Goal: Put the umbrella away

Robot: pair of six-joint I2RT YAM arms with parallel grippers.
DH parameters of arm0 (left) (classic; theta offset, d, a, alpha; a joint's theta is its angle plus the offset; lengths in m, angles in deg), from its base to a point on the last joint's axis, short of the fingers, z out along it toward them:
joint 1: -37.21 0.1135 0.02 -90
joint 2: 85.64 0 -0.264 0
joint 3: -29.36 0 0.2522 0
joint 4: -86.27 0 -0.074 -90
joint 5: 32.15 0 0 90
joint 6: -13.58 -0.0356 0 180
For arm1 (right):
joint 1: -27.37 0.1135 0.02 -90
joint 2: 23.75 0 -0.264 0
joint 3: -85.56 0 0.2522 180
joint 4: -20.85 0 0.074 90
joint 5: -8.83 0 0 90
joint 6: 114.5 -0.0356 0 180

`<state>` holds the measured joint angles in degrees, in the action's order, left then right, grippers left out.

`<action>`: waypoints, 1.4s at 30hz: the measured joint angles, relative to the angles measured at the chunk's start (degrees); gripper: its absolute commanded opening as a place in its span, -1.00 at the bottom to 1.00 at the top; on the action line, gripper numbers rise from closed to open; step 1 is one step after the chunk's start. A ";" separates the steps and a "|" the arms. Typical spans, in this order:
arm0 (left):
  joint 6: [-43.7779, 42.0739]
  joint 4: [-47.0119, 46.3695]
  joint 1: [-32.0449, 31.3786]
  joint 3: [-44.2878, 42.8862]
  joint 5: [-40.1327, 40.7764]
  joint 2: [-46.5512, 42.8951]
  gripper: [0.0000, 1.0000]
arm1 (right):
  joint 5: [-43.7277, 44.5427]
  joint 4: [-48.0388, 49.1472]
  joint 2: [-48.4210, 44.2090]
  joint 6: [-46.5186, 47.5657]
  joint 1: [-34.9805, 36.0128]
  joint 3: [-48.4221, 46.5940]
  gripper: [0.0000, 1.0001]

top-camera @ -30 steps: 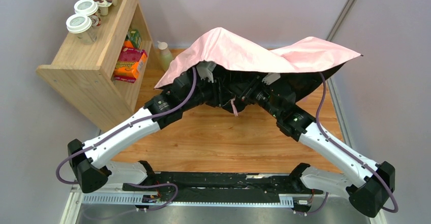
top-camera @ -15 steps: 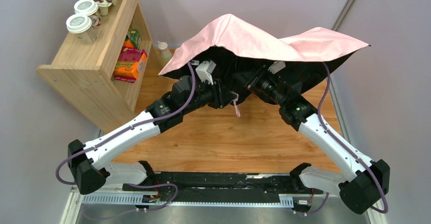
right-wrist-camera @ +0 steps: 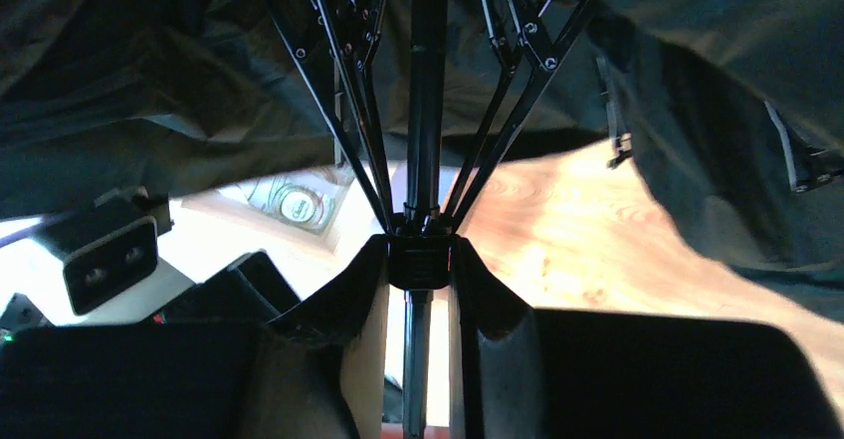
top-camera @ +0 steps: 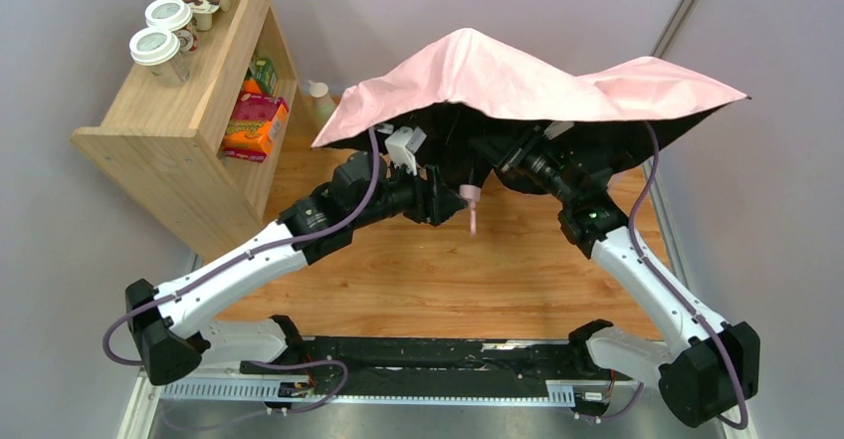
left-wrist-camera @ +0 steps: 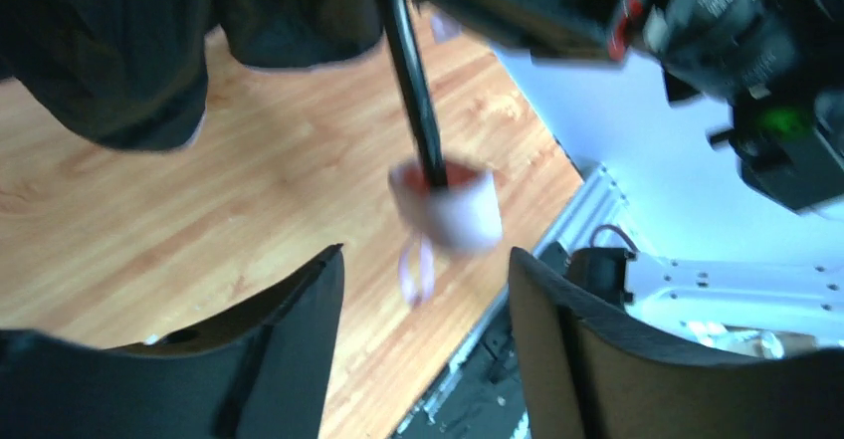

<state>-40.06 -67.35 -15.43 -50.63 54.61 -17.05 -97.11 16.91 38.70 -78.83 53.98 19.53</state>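
The umbrella [top-camera: 518, 76] hangs over the back of the table with its pale pink canopy spread and the dark underside facing down. My right gripper [right-wrist-camera: 420, 250] is under the canopy, shut on the black runner where the ribs meet the shaft [right-wrist-camera: 428, 81]. The small pink handle [top-camera: 471, 197] sticks out below the canopy with its strap dangling. In the left wrist view the handle [left-wrist-camera: 448, 200] floats just beyond the tips of my left gripper [left-wrist-camera: 426, 255], which is open and touches nothing. In the top view my left gripper [top-camera: 443, 195] sits just left of the handle.
A wooden shelf [top-camera: 159, 130] stands at the back left with lidded cups [top-camera: 159, 51] on top and boxes inside. A small bottle [top-camera: 320, 106] stands beside it near the canopy's left edge. The wooden table [top-camera: 428, 270] runs to the arm rail at the near edge.
The umbrella has lifted and shifted right with my right arm. My left gripper has opened and let go of the handle, which now hangs free in front of it.
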 measured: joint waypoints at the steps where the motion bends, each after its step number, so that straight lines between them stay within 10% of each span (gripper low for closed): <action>1: -0.52 -0.04 -0.11 0.61 -0.74 -0.72 0.42 | -2.67 2.01 -0.22 0.17 -2.05 0.90 -1.00; 12: -0.33 0.74 0.04 8.85 5.38 -23.45 0.50 | -20.28 8.48 -0.39 2.01 -9.70 1.14 -1.00; 22: 6.71 -14.23 0.26 4.59 4.37 -0.83 0.63 | -22.23 11.37 -2.45 -3.13 -5.44 1.86 -1.00; 42: 10.01 -30.95 0.68 2.97 13.86 2.82 0.47 | -21.77 0.94 -5.44 4.76 -0.74 2.10 -1.00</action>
<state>-30.05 -98.30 -14.75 -47.66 68.47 -14.23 -118.88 17.85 33.26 -74.06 53.23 21.63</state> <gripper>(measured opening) 0.805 0.234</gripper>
